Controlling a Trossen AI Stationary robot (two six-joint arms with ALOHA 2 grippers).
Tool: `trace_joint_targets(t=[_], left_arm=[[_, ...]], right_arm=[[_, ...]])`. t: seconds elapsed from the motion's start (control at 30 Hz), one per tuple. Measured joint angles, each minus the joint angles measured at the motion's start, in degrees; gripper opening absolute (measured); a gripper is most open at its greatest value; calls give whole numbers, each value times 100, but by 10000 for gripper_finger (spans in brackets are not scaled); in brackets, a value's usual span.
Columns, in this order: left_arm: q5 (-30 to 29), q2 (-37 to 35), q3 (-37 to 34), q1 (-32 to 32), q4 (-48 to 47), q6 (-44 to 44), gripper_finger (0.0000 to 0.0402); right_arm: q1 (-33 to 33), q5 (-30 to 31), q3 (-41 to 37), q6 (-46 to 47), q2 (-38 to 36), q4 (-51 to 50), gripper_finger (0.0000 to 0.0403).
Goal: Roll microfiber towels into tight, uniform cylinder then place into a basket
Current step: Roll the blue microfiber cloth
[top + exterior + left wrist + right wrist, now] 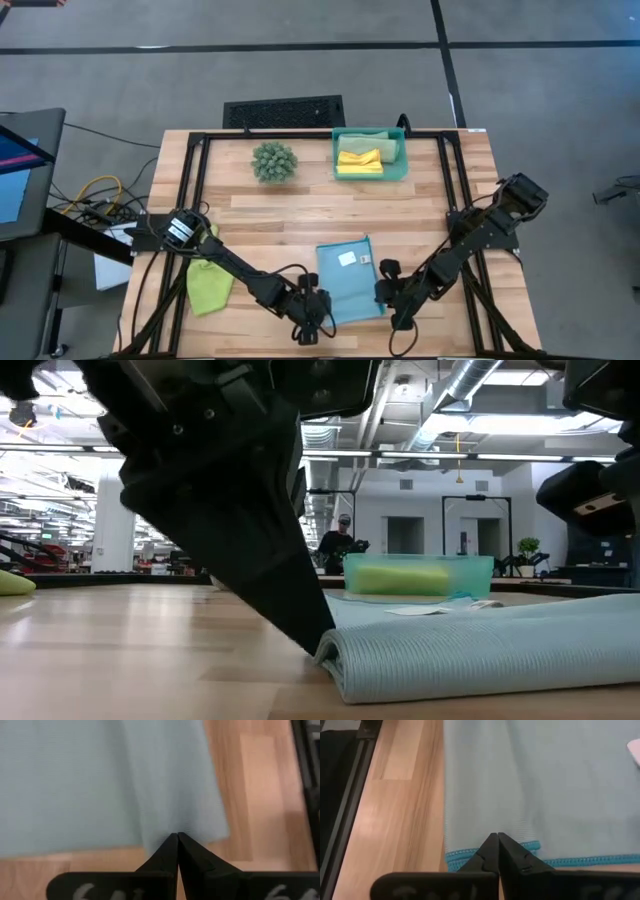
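A light blue towel [348,285] lies spread on the wooden table near its front edge, a white tag on top. My left gripper [318,322] is shut at the towel's near left corner, and my right gripper [393,305] is shut at its near right corner. The teal basket [402,160] stands at the far side with a yellow towel [358,160] and a green one inside. A lime green towel [208,285] lies crumpled at the left, beside the left arm. My left gripper pinches the blue towel's near edge [162,831] between its shut fingertips, close to a corner. The fingers [300,610] slant down from the table's left. There the edge is turned over into a small fold [345,660]; the rest lies on the table. My right gripper has its shut fingertips on the towel's teal-stitched hem [470,853], close to the corner. The fingers slant down at it from the table's right. The cloth beyond them lies flat on the table.
A round spiky green plant ball [274,160] sits far left of the basket. A black slotted grille [285,110] lies beyond the table's far edge. Black frame rails [195,180] run along the table's sides. Bare wood lies between the towel and the basket.
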Motion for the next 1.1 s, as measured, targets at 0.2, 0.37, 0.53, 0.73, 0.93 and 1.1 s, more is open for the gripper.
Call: trace_joint_targets(t=[0.2,0.37,0.53,0.73,0.93,1.1], left_arm=[[-248,-27,266,0,-11,340,0],[-405,-22,218,16,12,449,0],[-509,24,208,41,-34,593,0],[-550,26,208,55,79,700,0],[-669,26,208,57,8,705,0],[-692,26,208,57,-13,703,0]], right_arm=[[182,-297,41,290,0,-260,18],[295,-240,280,399,0,-668,17],[274,48,380,274,0,-502,15],[42,155,382,199,2,-499,19],[160,-16,315,201,2,-476,15],[144,-14,99,281,2,-302,18]])
